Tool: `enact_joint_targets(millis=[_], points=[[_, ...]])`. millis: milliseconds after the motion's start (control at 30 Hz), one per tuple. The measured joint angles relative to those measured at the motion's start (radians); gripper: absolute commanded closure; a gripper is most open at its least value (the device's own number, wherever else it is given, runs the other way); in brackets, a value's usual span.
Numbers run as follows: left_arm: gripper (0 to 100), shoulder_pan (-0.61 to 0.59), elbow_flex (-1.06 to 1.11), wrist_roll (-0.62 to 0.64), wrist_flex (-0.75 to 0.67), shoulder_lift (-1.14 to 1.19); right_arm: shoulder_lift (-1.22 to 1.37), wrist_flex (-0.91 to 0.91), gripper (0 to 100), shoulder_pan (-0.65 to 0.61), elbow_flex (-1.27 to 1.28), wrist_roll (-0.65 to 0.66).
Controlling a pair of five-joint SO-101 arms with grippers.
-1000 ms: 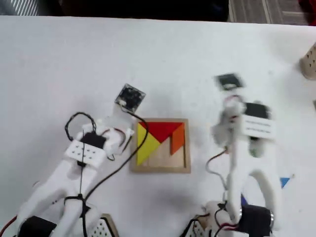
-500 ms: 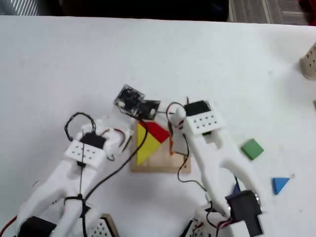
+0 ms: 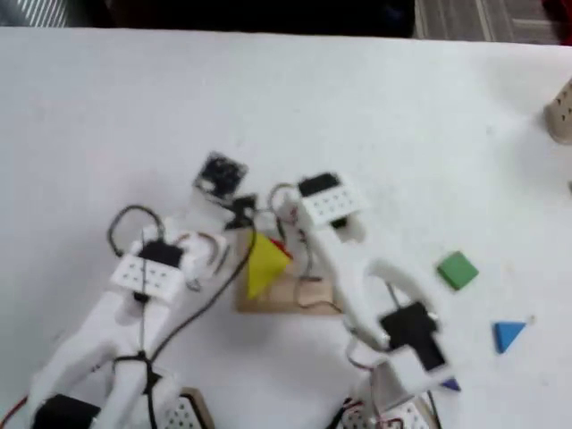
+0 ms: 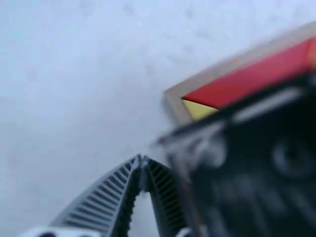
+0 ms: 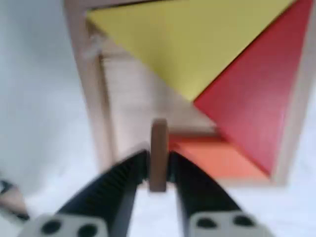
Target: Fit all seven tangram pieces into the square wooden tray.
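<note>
Right wrist view: right hand (image 5: 158, 167) opening around a thin brown piece (image 5: 158, 143) over the tray (image 5: 89, 89) holding yellow triangle (image 5: 197, 44), red triangle (image 5: 247, 98) and orange piece (image 5: 222, 159). High view puts the tray lower centre. Near its corner the left hand (image 4: 142, 163) is pressed together.

Work surface: a white table (image 3: 357, 98), evenly lit, extending on all sides of the right gripper (image 5: 158, 165). Ahead of the gripper, past the table's far edge: a dark band (image 3: 223, 13). Far to its left there: a pale slatted patch (image 3: 36, 11). Far to its right: grey floor strips (image 3: 483, 18).
</note>
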Motion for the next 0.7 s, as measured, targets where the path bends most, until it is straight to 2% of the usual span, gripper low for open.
enact_joint_targets(millis=[233, 433, 600, 700], points=[[98, -0.021, 0.000, 0.003, -0.009, 0.002, 0.058, -0.002, 98.5, 0.028, -0.170, -0.270], [98, -0.152, 0.000, 0.203, -0.089, 0.003, 0.064, 0.014, 95.0, 0.072, -0.181, -0.376], [98, -0.221, 0.000, 0.269, -0.124, 0.003, 0.064, 0.038, 82.4, 0.078, -0.187, -0.419], [98, -0.242, 0.000, 0.292, -0.133, 0.003, 0.064, 0.038, 81.9, 0.100, -0.203, -0.465]])
